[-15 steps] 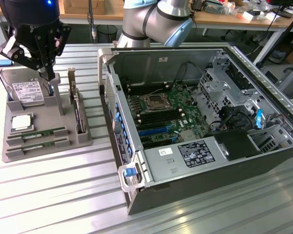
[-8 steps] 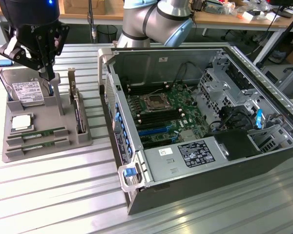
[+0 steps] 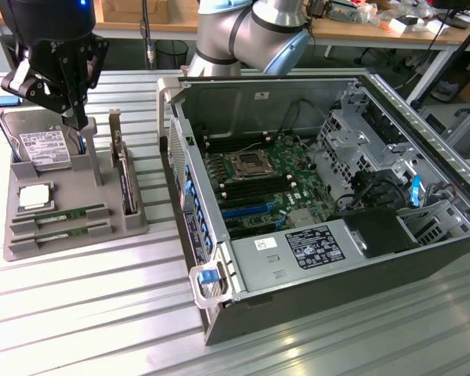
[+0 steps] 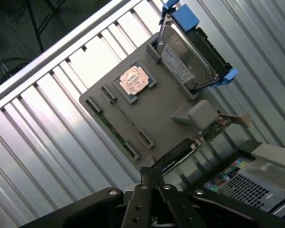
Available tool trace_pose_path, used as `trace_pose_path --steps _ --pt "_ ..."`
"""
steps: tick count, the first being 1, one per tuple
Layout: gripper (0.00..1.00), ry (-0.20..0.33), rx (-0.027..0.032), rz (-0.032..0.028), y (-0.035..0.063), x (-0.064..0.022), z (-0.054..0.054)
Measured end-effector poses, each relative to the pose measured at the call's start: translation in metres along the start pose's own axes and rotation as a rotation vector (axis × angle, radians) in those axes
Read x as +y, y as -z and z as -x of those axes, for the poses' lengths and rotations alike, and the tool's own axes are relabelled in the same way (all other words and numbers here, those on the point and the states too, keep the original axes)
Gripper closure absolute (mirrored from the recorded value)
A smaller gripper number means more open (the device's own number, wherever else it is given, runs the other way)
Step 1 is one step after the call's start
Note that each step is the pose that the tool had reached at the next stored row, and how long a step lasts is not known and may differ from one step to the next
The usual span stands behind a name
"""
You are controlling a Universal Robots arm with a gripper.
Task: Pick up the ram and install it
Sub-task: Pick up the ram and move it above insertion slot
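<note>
Two ram sticks lie side by side in slots at the near end of a grey tray [image 3: 133,223]: one ram [image 3: 59,213] [image 4: 112,128] and a second one [image 3: 63,230] [image 4: 127,117] alongside it. My black gripper [image 3: 80,122] [image 4: 151,173] hangs above the far part of the tray, over the hard drive, well apart from both sticks. Its fingers are shut with nothing between them. The open computer case [image 3: 423,258] lies on the exterior view's right, its motherboard showing a processor socket [image 3: 247,164] flanked by long black memory slots [image 3: 219,170].
The tray also carries a hard drive [image 3: 41,145] [image 4: 187,61], a square silver processor [image 3: 33,196] [image 4: 134,80] and an upright expansion card [image 3: 124,176]. Everything rests on a ribbed metal table [image 3: 102,313]. The case's wall and handle [image 3: 168,94] stand between tray and motherboard.
</note>
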State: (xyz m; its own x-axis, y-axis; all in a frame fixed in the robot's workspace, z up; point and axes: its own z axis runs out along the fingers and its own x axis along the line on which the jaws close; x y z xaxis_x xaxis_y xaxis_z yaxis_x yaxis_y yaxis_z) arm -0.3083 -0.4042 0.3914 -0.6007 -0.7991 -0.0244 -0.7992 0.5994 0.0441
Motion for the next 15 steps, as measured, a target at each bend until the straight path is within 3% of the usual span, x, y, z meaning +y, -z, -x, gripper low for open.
trace_pose_path --steps 15 --pt "0.89 0.139 0.0061 0.0034 0.0000 0.0000 0.0000"
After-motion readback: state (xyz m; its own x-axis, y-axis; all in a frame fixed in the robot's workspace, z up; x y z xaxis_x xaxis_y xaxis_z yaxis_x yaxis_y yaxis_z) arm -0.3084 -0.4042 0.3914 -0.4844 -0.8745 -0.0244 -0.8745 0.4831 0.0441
